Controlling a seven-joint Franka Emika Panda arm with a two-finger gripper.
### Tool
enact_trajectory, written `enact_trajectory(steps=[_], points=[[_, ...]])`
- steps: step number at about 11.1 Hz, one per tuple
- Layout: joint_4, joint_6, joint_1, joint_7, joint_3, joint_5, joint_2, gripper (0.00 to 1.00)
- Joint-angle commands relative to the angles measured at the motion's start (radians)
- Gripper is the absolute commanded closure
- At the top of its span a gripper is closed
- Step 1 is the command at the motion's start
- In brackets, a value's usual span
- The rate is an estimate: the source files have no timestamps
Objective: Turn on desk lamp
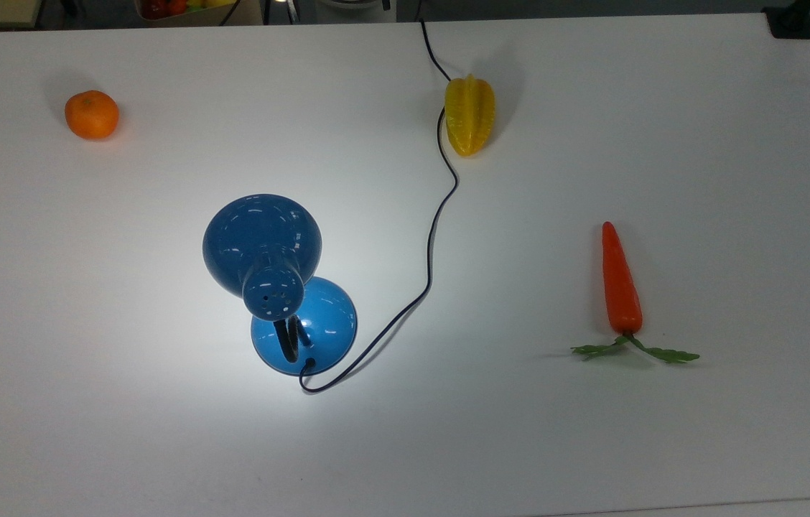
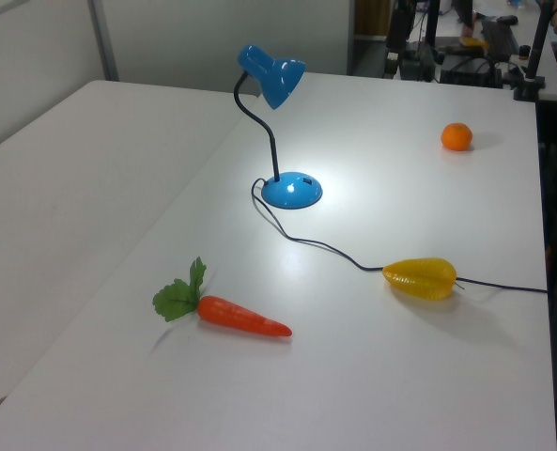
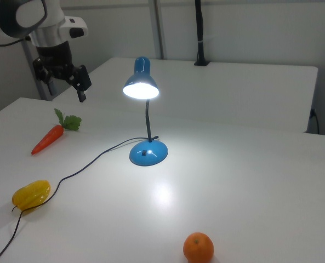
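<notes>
Clearly lit, the desk lamp [image 1: 272, 276] stands near the middle of the white table [image 1: 735, 143], a bright pool of light under its shade, its black cord [image 1: 434, 237] running past the yellow starfruit [image 1: 469, 115]. An orange [image 1: 91, 114] sits well apart toward the top view's left, a carrot [image 1: 620, 283] toward the top view's right. In the right view the gripper [image 3: 81, 83] hangs above the table's far left, holding nothing; its fingers are parted wide
</notes>
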Motion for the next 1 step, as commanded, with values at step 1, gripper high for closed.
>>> enact_trajectory(steps=[1], points=[[-0.039,0.027,0.019,-0.019,-0.019,0.01,-0.028,0.0]])
